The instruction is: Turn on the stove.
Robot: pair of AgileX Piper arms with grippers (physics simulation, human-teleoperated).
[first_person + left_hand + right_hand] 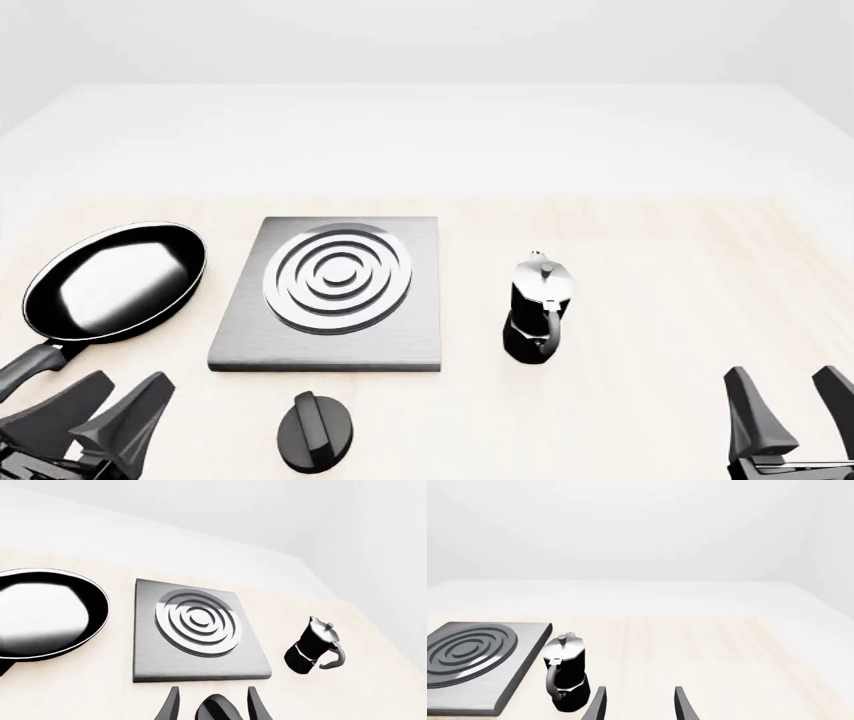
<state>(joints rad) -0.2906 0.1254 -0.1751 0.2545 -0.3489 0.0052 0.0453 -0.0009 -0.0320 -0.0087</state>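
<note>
The stove is a flat grey metal plate (334,330) with concentric silver burner rings (339,277). It also shows in the left wrist view (193,655) and the right wrist view (474,680). Its black round knob (316,430) with a raised ridge lies on the table in front of the plate. In the left wrist view the knob (217,711) sits between the spread fingers. My left gripper (114,405) is open, to the left of the knob and apart from it. My right gripper (790,405) is open and empty at the front right.
A black frying pan (114,283) lies left of the stove plate, its handle pointing to the front left. A small black-and-silver moka pot (538,308) stands right of the plate, and shows in the right wrist view (566,677). The light wooden table (667,270) extends behind.
</note>
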